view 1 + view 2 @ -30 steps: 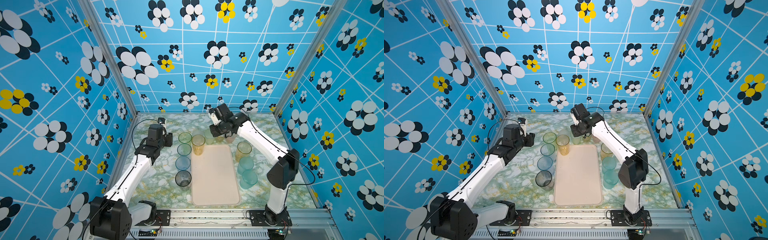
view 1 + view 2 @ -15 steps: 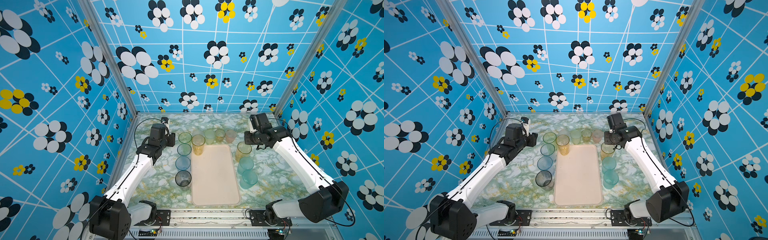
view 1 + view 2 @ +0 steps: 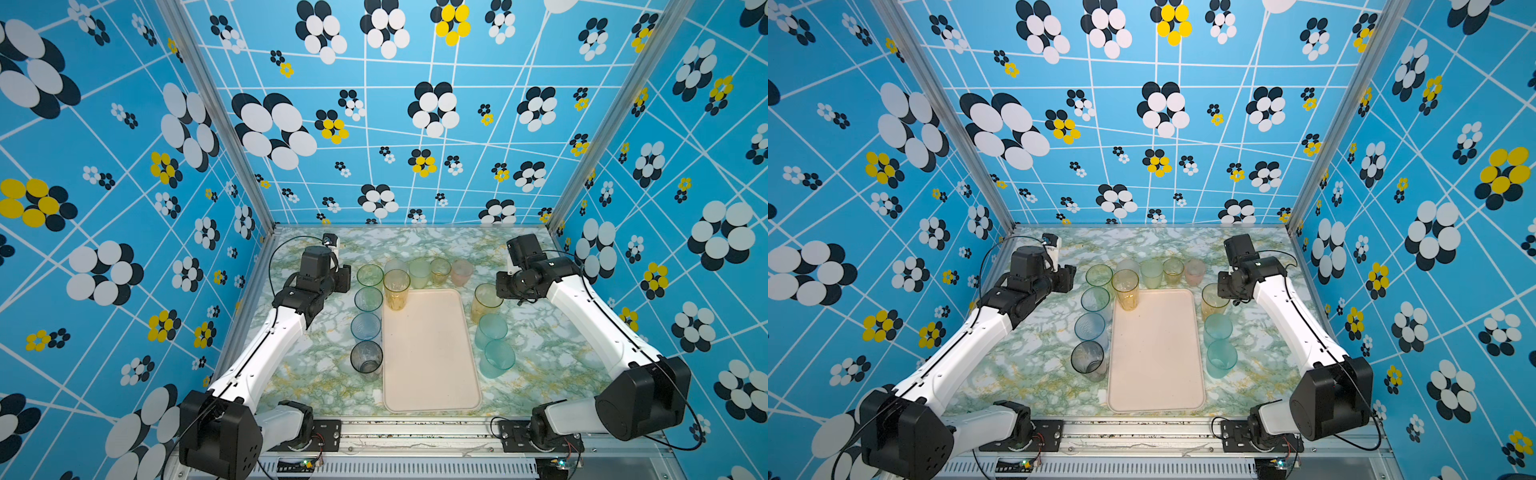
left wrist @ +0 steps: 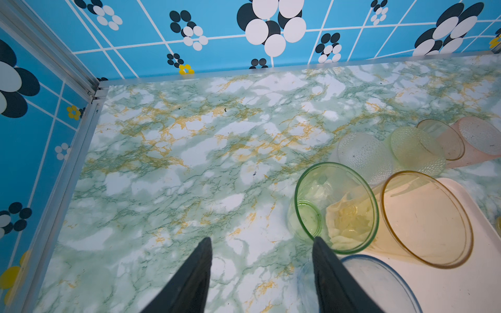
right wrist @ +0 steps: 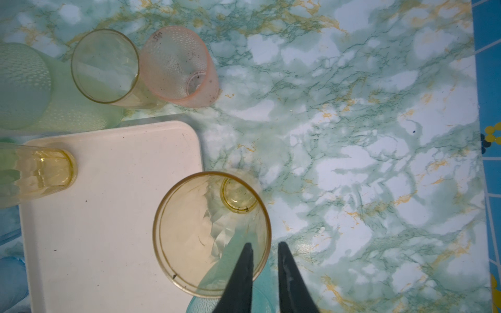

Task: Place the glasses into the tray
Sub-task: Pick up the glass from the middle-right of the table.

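Observation:
The cream tray (image 3: 430, 357) lies in the middle of the table, and one tall amber glass (image 3: 396, 289) stands on its far left corner. The other glasses ring it: a column on the left, a row at the back, three on the right. My right gripper (image 5: 265, 244) stands over the amber glass (image 5: 211, 233) at the tray's right edge. Both fingers are still above its rim, with a narrow gap between them. My left gripper (image 4: 260, 239) is open above bare table, beside the green glass (image 4: 334, 207).
The left column holds green, teal, blue (image 3: 365, 326) and grey (image 3: 366, 357) tumblers. Clear, green, yellow and pink (image 3: 462, 272) ones stand at the back. Two teal ones (image 3: 491, 330) are near the right arm. Patterned walls close in three sides.
The right arm has swung from the back row to the right side, over the amber glass. Its jaws have narrowed. The left arm has hardly moved.

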